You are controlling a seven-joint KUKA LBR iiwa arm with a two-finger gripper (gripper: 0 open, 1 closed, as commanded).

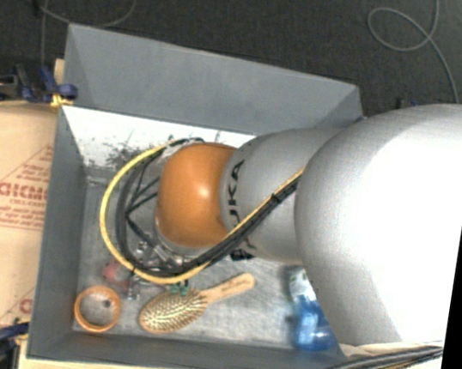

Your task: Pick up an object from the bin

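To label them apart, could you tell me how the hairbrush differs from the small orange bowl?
The hairbrush is long and pale wood; the orange bowl is round. The hairbrush lies slanted mid-floor; the orange bowl sits in the lower-left corner. Both rest on the bin floor.

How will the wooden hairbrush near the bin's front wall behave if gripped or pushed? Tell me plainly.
The hairbrush looks like rigid wood, so it probably won't flex. Its oval head is wider than the slim handle, so gripped by the handle it may tip head-down. Lying flat on the bin floor, it would likely slide, not roll.
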